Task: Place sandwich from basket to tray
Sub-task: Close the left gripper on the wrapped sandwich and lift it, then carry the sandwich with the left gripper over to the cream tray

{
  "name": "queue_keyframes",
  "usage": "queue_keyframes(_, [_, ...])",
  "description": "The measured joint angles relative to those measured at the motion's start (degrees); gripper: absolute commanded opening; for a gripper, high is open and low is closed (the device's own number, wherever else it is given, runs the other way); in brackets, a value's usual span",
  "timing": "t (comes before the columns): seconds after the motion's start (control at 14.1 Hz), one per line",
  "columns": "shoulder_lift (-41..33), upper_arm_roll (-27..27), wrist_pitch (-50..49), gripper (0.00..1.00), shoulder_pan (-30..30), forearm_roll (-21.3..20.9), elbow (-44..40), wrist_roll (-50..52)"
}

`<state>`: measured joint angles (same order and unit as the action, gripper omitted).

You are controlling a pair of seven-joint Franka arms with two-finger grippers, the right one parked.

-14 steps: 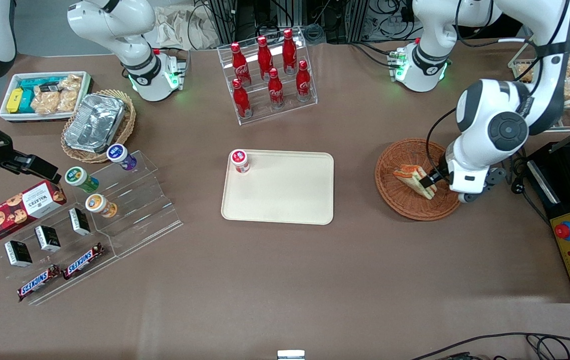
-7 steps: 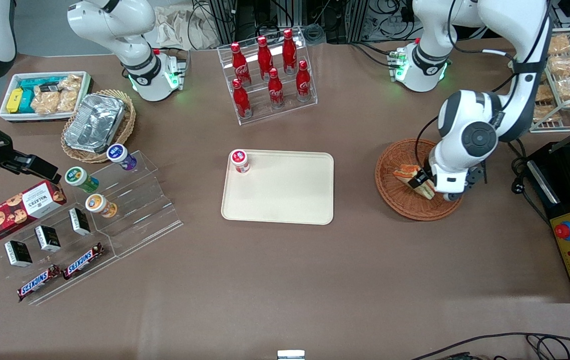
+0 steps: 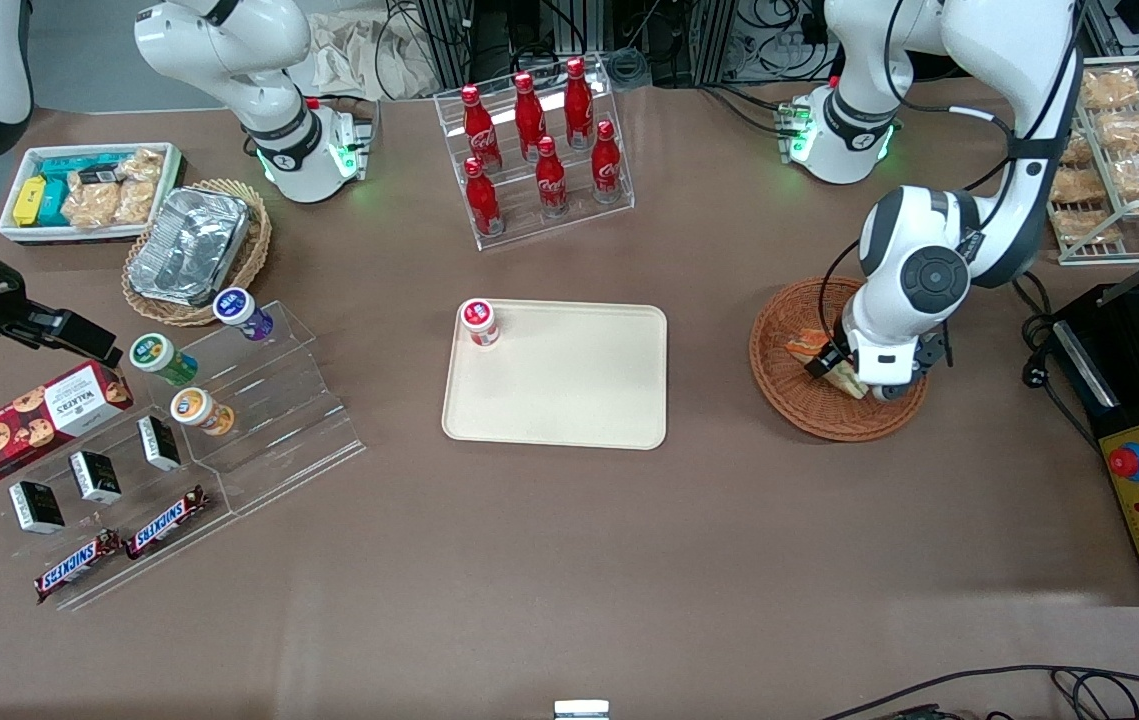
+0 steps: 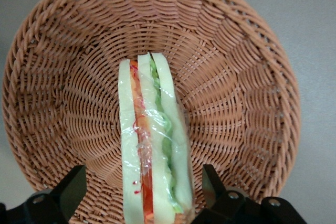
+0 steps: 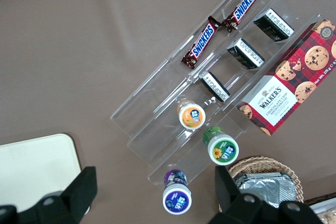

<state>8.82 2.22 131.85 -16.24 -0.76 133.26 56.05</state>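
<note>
The gripper (image 4: 144,192) hangs over the wicker basket (image 4: 247,77). Its fingers (image 4: 71,187) are spread, one on each side of the sandwich (image 4: 149,145), not touching it.

basket (image 4: 241,77): woven reddish-brown wicker, rough ribbed weave, matt
sandwich (image 4: 152,145): in basket; pale soft bread under clear glossy film wrap, creased
gripper (image 4: 143,191): over basket, straddling sandwich; black matt plastic fingers (image 4: 71,188)
tray (image 3: 569,400): cream plastic, smooth, slight sheen
table (image 3: 569,560): around tray; brown, matt, smooth covering
</note>
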Motion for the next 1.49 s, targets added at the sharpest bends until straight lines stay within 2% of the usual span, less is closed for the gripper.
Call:
queue_keyframes(0.07, [0.0, 0.0, 0.3, 0.46, 0.0, 0.0, 0.4, 0.5])
queue_keyframes(0.21, [0.0, 0.0, 0.6, 0.15, 0.0, 0.0, 0.6, 1.2])
queue_keyframes(0.28, [0.0, 0.0, 0.7, 0.04, 0.0, 0.0, 0.6, 1.3])
queue_keyframes(0.35, [-0.1, 0.0, 0.8, 0.00, 0.0, 0.0, 0.5, 1.3])
queue_keyframes(0.64, [-0.5, 0.0, -1.5, 0.00, 0.0, -0.4, -1.8, 0.1])
queue_keyframes(0.78, [-1.0, 0.1, -9.6, 0.00, 0.1, -0.4, -6.8, -4.5])
queue_keyframes(0.99, [-1.6, 0.6, -24.1, 0.00, 1.4, 0.0, -18.5, -13.2])
queue_keyframes(1.35, [-3.0, 0.9, -41.3, 0.00, 5.4, 2.1, -32.1, -28.6])
queue_keyframes(1.49, [-3.3, 0.7, -44.2, 0.00, 5.4, 2.1, -35.5, -32.0])
